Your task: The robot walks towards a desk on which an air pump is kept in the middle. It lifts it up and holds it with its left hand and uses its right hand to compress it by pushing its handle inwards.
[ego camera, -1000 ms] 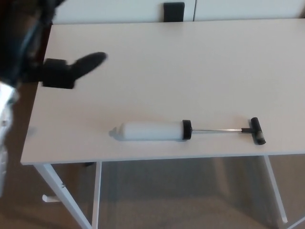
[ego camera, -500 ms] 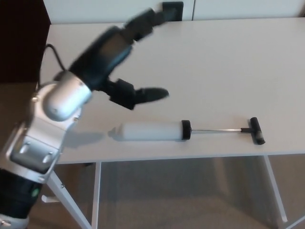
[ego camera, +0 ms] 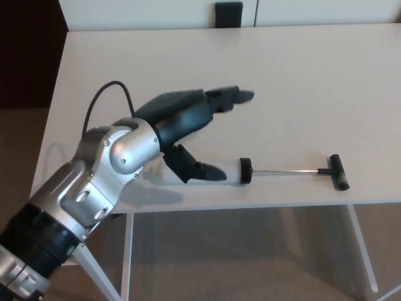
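Now lower and closer than half a second ago: left hand, down from up high to just over the pump's white tube. Fingers spread wide apart, thumb low near the tube, nothing held yet. Not clear whether the thumb touches the tube or only hangs over it. Right hand nowhere to be seen.

Looks like the reach-and-grab step, with the lift and the push yet to come. Next, likely: drop the hand a bit more, wrap around the fat white tube, squeeze tight, then lift. Best to grab the tube and not the thin rod, so as to leave the handle free for the other hand.

Pump flat on its side near the front edge of the white worktop, about in the middle. White tube partly hidden under the hand, black cap at its end, thin shiny rod sticking far out to the right, small black T-shaped handle at the tip. Rod pulled all the way out, ready for pushing in.
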You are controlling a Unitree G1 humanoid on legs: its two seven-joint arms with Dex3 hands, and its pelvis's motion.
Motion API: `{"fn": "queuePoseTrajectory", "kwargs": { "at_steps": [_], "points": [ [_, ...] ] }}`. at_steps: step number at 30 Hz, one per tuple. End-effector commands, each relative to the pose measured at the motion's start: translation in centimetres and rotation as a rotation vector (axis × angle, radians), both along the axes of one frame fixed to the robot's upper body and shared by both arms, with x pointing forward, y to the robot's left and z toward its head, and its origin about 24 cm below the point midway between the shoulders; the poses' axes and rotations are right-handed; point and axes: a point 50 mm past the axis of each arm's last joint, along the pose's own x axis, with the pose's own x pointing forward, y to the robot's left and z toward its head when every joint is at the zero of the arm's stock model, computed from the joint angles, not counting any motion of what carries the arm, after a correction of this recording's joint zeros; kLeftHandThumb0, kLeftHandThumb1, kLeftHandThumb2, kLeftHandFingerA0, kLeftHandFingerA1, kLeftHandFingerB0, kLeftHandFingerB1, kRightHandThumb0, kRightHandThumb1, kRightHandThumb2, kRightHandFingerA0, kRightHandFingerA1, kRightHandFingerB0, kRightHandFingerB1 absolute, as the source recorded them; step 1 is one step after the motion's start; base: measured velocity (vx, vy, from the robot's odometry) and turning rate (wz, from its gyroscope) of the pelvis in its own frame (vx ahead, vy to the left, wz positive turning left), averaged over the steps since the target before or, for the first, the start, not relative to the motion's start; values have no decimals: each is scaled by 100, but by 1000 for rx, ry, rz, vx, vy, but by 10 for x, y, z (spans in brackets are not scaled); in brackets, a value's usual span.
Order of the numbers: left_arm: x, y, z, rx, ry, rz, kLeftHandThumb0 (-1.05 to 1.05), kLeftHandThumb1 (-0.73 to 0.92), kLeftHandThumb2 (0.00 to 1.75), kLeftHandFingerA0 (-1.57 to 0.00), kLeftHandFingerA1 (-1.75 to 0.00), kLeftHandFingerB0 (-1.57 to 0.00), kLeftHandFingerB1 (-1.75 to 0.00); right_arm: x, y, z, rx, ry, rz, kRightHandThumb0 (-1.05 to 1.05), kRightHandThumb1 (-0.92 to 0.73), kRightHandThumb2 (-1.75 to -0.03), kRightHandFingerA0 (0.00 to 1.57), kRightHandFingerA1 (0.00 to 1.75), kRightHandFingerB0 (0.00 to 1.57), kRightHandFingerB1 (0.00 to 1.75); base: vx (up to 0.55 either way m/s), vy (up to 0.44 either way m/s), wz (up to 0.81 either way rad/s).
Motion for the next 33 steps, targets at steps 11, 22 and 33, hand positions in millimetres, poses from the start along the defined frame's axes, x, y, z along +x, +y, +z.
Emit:
{"fn": "queuePoseTrajectory", "kwargs": {
  "at_steps": [11, 22, 33],
  "points": [
    [27, 18, -7, 672, 14, 117, -68, 36, 72, -4, -15, -3, -19, 10, 2, -1, 10, 48, 34, -16, -69, -60, 69, 51, 58, 48, 0, 0, 0],
    [19, 6, -17, 656, 57, 91, -63, 41, 78, -7, -30, -8, -24, 14, 2, -2, 29, 66, 32, -18, -70, -60, 68, 48, 58, 46, 0, 0, 0],
    [14, 2, -27, 665, 57, 80, -59, 37, 77, -2, -34, -7, -29, 19, 2, 0, 32, 67, 40, -19, -70, -60, 68, 48, 60, 47, 0, 0, 0]
  ]
}}
